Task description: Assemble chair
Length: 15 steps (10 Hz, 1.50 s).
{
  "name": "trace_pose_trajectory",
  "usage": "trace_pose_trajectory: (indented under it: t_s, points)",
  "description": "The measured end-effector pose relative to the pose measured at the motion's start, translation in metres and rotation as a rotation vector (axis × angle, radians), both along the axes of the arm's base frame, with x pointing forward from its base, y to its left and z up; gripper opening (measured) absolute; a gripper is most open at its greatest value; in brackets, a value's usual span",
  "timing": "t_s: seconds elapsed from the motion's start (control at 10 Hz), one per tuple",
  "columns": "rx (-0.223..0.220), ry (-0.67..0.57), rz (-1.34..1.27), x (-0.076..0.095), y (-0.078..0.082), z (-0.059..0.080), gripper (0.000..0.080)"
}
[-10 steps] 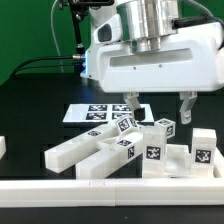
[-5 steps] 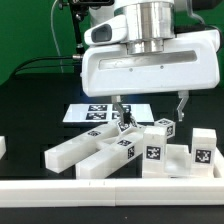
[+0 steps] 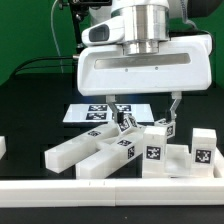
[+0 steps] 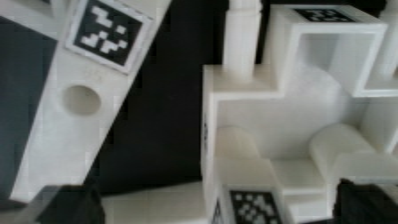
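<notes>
Chair parts point(image 3: 150, 155) are loose, not assembled: white blocky plastic pieces heaped at the front of the black table point(image 3: 35, 120), just behind the rail point(image 3: 100, 184). Two long bars point(image 3: 78, 152) lie slantwise on the exterior view's left of the heap. Upright blocks and cubes point(image 3: 200, 150) stand to the right. Most faces carry a black-and-white square tag.

Marker board point(image 3: 90, 112) lies flat behind the heap.

Gripper point(image 3: 146, 120) hangs over the middle of the heap with its jaws wide apart and nothing clamped. Its fingers point(image 3: 117, 108) reach down to the topmost blocks, one on each side. Can't tell whether they touch.

The wrist view is close up and a bit blurred. It shows one bar point(image 4: 80, 130) with a tag point(image 4: 107, 30) near its end and a round hole point(image 4: 80, 97) in its side. A dark gap separates it from a stepped white piece point(image 4: 294, 110), which has a tag on its top face.
</notes>
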State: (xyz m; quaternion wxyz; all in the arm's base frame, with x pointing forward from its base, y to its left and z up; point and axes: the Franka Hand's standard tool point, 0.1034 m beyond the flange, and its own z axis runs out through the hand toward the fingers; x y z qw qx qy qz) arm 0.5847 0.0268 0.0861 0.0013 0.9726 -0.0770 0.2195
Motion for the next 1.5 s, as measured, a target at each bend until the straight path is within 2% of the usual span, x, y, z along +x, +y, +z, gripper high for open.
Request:
trace_pose_trajectory:
  t_s: [0.1, 0.2, 0.3, 0.4, 0.6, 0.8, 1.0, 1.3, 1.5]
  points:
    - [-0.037, -0.044, 0.023, -0.005, 0.001, -0.006, 0.0649]
    - [-0.084, -0.141, 0.023, 0.001, -0.001, -0.008, 0.0649]
    - [-0.097, -0.132, 0.035, -0.005, 0.002, -0.028, 0.0649]
    - [-0.097, -0.112, 0.04, -0.008, 0.005, -0.04, 0.0649]
    - [-0.107, -0.113, 0.044, -0.006, 0.005, -0.053, 0.0649]
    - [-0.088, -0.077, 0.035, 0.0, 0.006, -0.054, 0.0649]
    - [-0.086, -0.069, 0.051, 0.001, 0.014, -0.055, 0.0649]
    - [-0.085, -0.064, 0.051, 0.0, 0.014, -0.057, 0.0649]
    - [-0.101, -0.062, 0.104, 0.006, 0.019, -0.057, 0.0649]
